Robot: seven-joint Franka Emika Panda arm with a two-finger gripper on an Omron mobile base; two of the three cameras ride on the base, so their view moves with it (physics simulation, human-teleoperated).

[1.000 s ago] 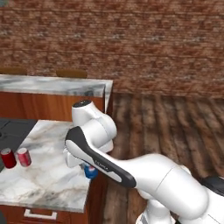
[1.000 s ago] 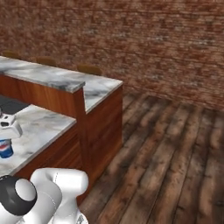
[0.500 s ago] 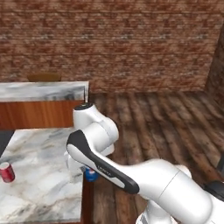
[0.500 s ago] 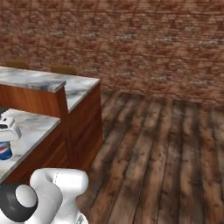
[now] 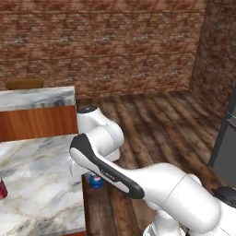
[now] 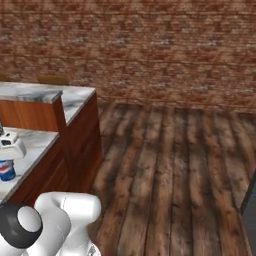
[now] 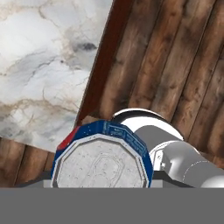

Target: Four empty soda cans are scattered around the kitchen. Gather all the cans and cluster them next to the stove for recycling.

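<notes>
Cylindrical blue can [image 7: 101, 158] (silver top) in hand [image 6: 7, 159]

A blue soda can [image 7: 101, 159] with a white-red logo and a silver top is sitting upright in the hand [image 6: 10, 148], its top facing the hand camera and a patch of red showing at its side. From the right base view it is hanging over the marble desk [image 6: 30, 150]; from the left base view its lower part [image 5: 96, 180] is peeking out beside the desk's edge. A red soda can [image 5: 2, 189] is standing upright on the desk, at the picture's left edge.
</notes>
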